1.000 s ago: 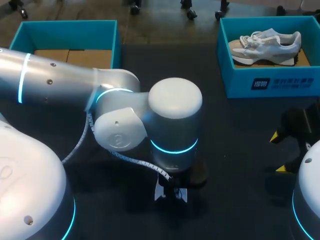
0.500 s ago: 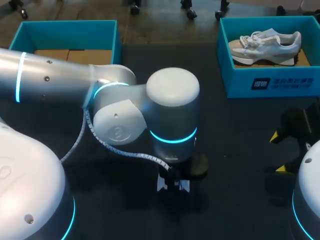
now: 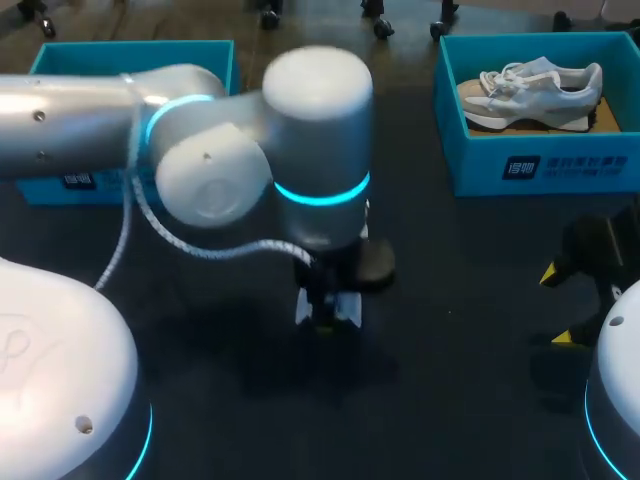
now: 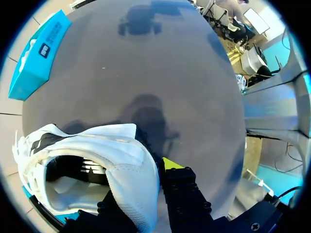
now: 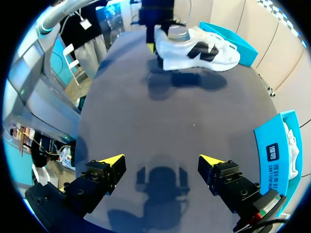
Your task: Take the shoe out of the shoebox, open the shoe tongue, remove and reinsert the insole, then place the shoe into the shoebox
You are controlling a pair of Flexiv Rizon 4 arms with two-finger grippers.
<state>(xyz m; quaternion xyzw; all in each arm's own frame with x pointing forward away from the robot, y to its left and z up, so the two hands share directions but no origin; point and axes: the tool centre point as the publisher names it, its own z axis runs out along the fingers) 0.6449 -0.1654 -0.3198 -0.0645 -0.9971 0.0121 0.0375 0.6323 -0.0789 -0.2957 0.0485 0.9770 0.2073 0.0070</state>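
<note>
My left gripper [image 4: 146, 182] is shut on the heel collar of a white sneaker [image 4: 92, 165], whose open mouth shows beside the fingers. In the right wrist view this sneaker [image 5: 199, 51] hangs a little above the dark table, its shadow beneath it, under the left gripper [image 5: 160, 22]. From the head view my left wrist covers most of the shoe, and the left gripper [image 3: 325, 308] is at mid-table. My right gripper [image 5: 160, 161] stands open and empty near the table's right front [image 3: 558, 305]. The teal shoebox [image 3: 130, 55] is at the back left.
A second teal box [image 3: 540, 165] at the back right holds another white sneaker [image 3: 530, 90]; the same box [image 5: 272, 148] stands well behind my right gripper. The dark tabletop [image 3: 460, 350] stretches between the two arms.
My left gripper's fingers closed further on the shoe's heel, then the left arm rose and drew back towards the table's far left, carrying the shoe. The right arm has not moved.
</note>
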